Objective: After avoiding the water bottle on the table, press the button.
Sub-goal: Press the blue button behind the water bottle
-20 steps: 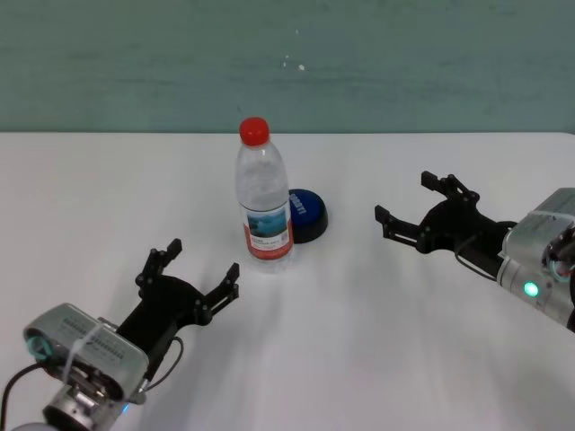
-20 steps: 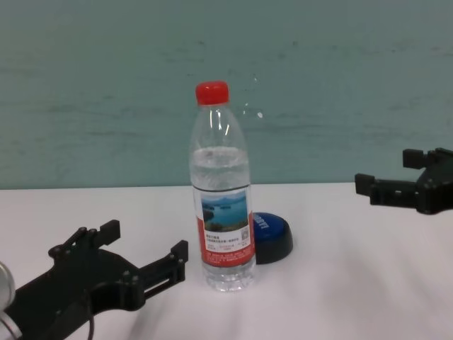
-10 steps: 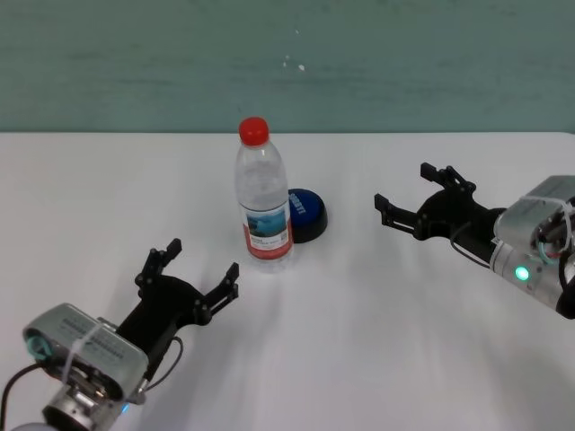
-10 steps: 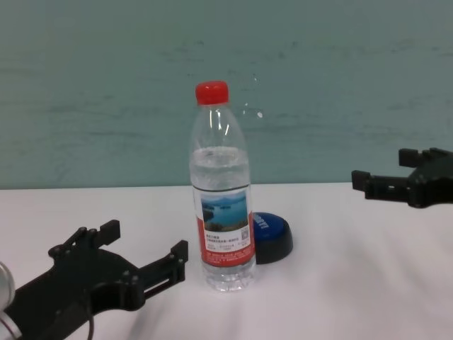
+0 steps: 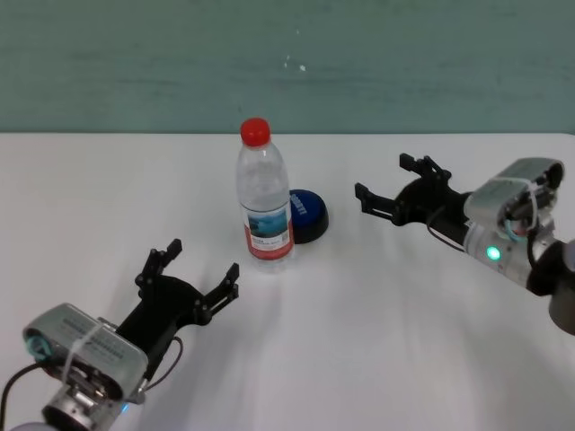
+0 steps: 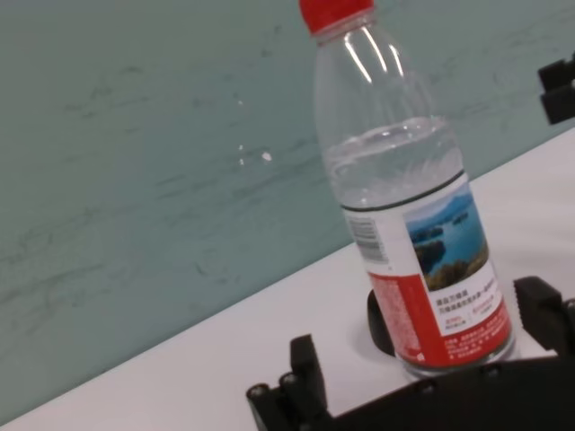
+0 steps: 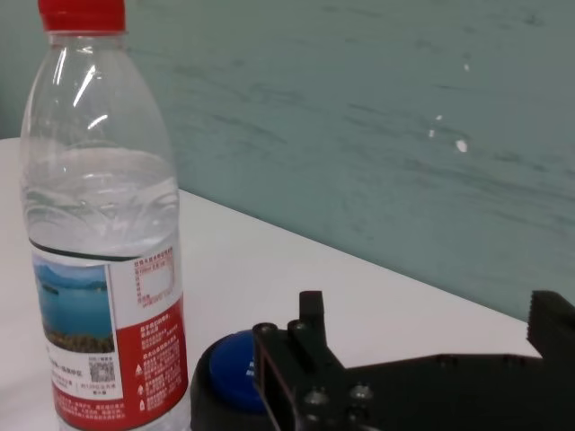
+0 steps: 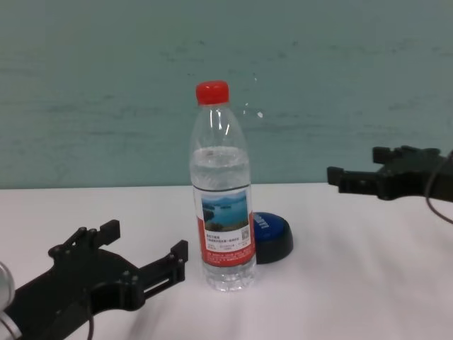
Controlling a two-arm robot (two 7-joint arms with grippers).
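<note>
Button (image 5: 307, 214), blue-domed and rigid-looking, sits on the table (image 5: 377, 341) at the water bottle's (image 5: 264, 195) two o'clock; I'd press its crown. My right gripper (image 5: 391, 189), fingers apart, hovers at its three o'clock; left gripper (image 5: 199, 272) rests spread. That bottle looks tippy.

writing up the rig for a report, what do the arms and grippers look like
Both grippers, left and right, are matte black, two-pronged, with blocky stepped fingertips and visible screw heads. Each sits on a silver-grey rounded wrist housing. The right housing shows a green indicator light, the left one a teal ring and a small bluish light. Thin black cables loop beside both wrists, and pale straps wrap the housings.
</note>
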